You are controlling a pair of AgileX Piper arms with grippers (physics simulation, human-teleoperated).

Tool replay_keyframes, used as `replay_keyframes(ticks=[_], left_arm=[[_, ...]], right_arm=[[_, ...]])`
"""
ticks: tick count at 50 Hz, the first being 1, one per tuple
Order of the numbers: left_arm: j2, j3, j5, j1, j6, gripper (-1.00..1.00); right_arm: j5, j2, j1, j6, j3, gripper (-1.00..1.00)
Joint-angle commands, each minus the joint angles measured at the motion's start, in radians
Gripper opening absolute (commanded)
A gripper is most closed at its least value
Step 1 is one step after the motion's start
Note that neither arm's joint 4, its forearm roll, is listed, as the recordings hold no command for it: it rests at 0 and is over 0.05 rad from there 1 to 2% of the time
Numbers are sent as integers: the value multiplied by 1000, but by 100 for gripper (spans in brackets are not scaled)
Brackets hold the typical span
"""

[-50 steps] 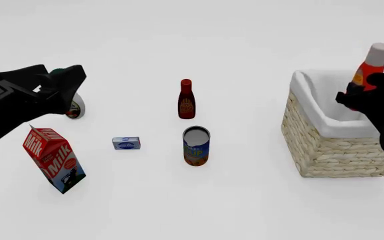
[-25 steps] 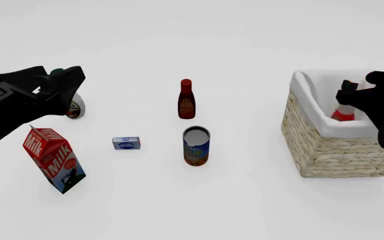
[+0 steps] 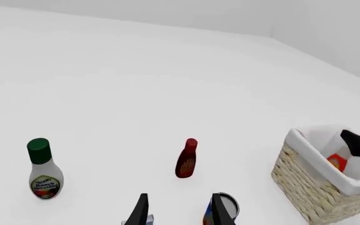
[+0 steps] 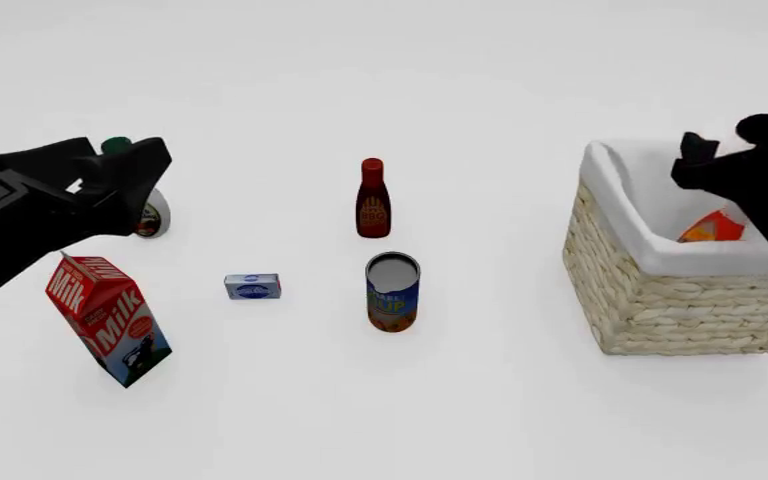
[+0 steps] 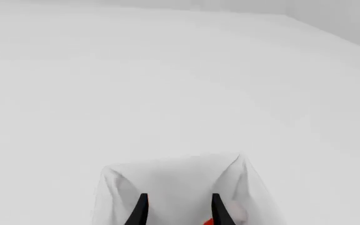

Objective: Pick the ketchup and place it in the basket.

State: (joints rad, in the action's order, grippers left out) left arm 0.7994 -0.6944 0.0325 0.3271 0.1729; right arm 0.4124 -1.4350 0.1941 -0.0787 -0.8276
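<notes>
The ketchup (image 4: 711,228) lies inside the basket (image 4: 664,300), with only a red-orange part showing above the white lining. It also shows in the left wrist view (image 3: 337,161) and as a red sliver in the right wrist view (image 5: 209,221). My right gripper (image 4: 695,160) hangs over the basket's right part, open and empty; its fingers stand apart in its wrist view (image 5: 178,213) above the lining (image 5: 167,183). My left gripper (image 4: 137,170) is open and empty at the far left, its fingers apart in its wrist view (image 3: 178,213).
A slim dark-red bottle (image 4: 373,198) stands at the centre, with an open can (image 4: 392,292) in front of it. A small blue box (image 4: 252,287) and a milk carton (image 4: 108,318) sit at the left. A white green-capped bottle (image 3: 42,171) is partly behind my left gripper.
The ketchup, held above the basket a second ago, has dropped out of my right gripper into the basket. The right gripper has opened. The left arm has barely moved.
</notes>
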Motion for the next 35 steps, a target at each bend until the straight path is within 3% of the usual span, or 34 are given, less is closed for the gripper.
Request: replay_keyframes(ticks=[1,18,24,33,35], left_arm=[[0,2,-2,2,4,100],[-4,12,-10,5,11,100],[2,16,-23,12,18,100],[7,18,-33,21,26,100],[7,20,-36,24,27,100]], right_arm=[[-69,130,-59,-11,-15,100],[-65,226,-117,-67,45,100],[-15,263,-159,-136,110,100],[57,289,-185,-146,205,100],[84,260,-223,-154,230,100]])
